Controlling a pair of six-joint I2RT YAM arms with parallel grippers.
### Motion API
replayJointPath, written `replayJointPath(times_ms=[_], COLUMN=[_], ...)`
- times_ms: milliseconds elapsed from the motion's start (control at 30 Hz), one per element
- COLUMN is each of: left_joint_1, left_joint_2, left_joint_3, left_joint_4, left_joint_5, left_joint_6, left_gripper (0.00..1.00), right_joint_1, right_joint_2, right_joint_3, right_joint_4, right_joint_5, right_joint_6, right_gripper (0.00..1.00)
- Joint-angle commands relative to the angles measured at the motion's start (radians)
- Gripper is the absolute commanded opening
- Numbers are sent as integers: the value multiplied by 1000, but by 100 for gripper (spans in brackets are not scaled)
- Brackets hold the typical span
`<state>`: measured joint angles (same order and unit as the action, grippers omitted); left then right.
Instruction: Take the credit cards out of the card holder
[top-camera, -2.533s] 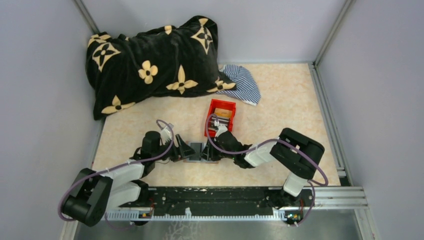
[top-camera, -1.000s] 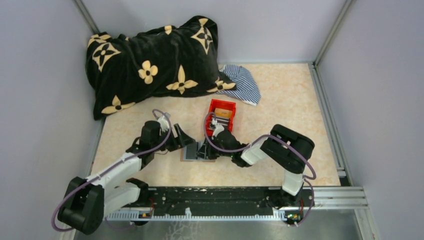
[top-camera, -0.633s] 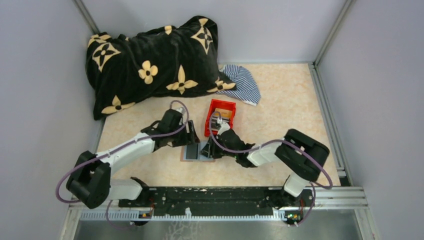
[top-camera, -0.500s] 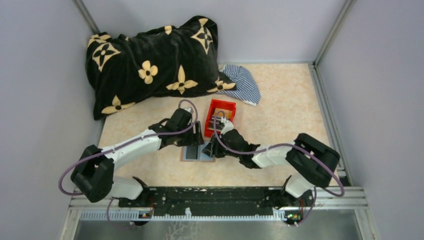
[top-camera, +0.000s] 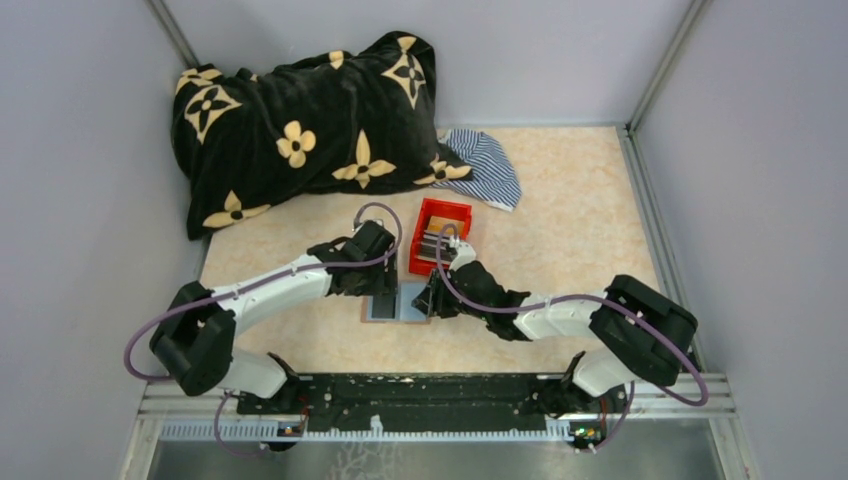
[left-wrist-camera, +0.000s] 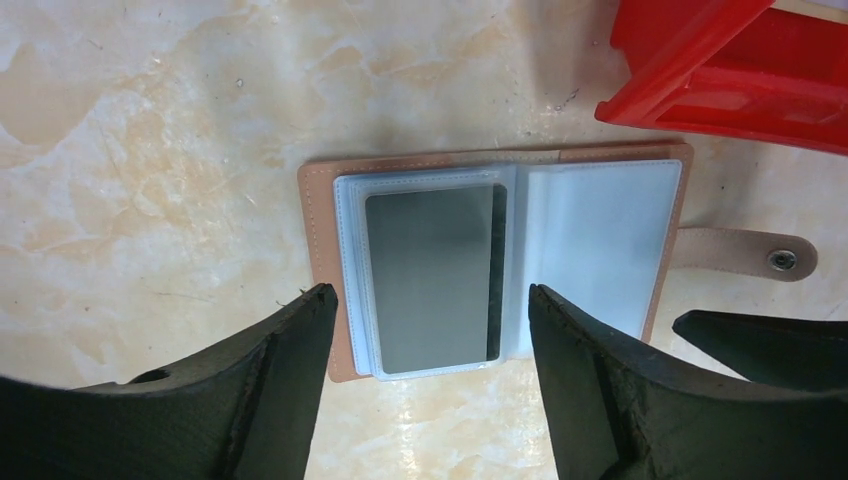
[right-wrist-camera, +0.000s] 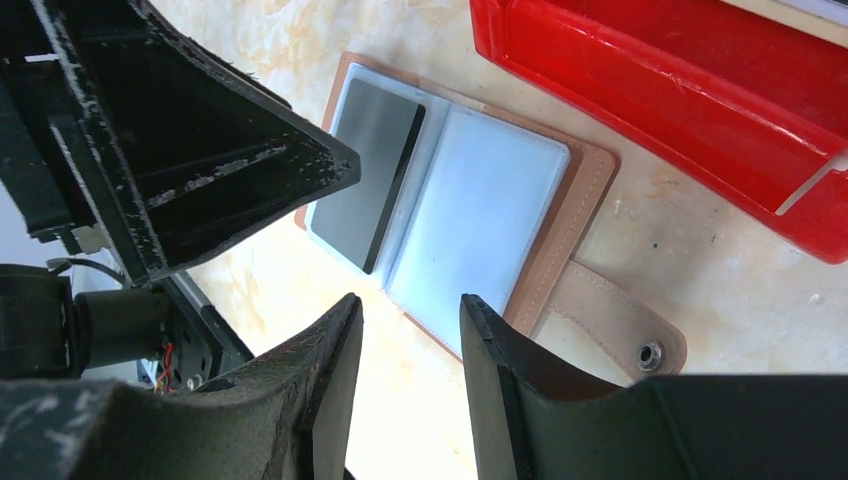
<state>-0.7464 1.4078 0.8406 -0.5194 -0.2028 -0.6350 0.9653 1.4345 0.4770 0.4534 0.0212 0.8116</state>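
Observation:
The brown card holder (top-camera: 397, 303) lies open and flat on the table just in front of the red bin. In the left wrist view a grey card (left-wrist-camera: 430, 280) sits in its left clear pocket, and the right pocket (left-wrist-camera: 600, 240) looks blank. The snap strap (left-wrist-camera: 745, 255) sticks out to the right. My left gripper (left-wrist-camera: 432, 298) is open and hovers over the card pocket, holding nothing; it also shows in the top view (top-camera: 383, 283). My right gripper (right-wrist-camera: 412, 305) is open and empty beside the holder's right half (right-wrist-camera: 470, 220), and shows in the top view (top-camera: 428, 300).
The red bin (top-camera: 445, 206) stands just behind the holder, with flat card-like pieces inside. A black blanket with cream flowers (top-camera: 300, 120) and a striped cloth (top-camera: 485, 165) lie at the back. Walls close in both sides. The two grippers are close together.
My left gripper has moved slightly forward and turned. My right gripper has risen a little. The holder stays open in place.

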Motion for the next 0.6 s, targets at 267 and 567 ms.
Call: replayJointPath(times_ms=[267, 567], left_joint_1=[-28, -28], left_joint_2=[131, 179], left_joint_3=[25, 14], left_joint_4=[45, 68], left_joint_5=[10, 14], left_joint_6=[2, 9], left_gripper=[83, 78], right_joint_1=[-3, -4], right_joint_2=[-11, -3], right_joint_3=[-4, 1], right_joint_4=[33, 35], right_joint_5=[-1, -7], right_joint_6=[-8, -13], right_gripper=[43, 43])
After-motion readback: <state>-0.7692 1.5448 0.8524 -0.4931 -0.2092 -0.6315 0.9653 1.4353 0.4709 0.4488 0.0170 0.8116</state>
